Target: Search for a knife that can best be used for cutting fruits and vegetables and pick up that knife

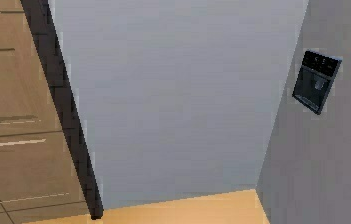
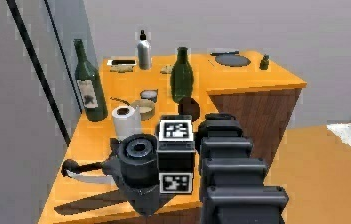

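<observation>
In the arm side view my gripper (image 2: 83,172) reaches left from the arm (image 2: 228,175), low over the orange wooden counter (image 2: 93,140). Thin pale and dark shapes lie at its fingers on the countertop. I cannot make out a knife among them. I cannot tell whether the gripper holds anything.
On the counter stand a tall green bottle (image 2: 83,75), a dark green bottle (image 2: 182,75), a pale bottle (image 2: 143,50), a white roll (image 2: 126,122), small bowls (image 2: 143,106) and a dark pan (image 2: 230,60). The forward view has a wooden cabinet (image 1: 18,110), a grey wall (image 1: 178,95) and a grey fridge with a dispenser (image 1: 314,82).
</observation>
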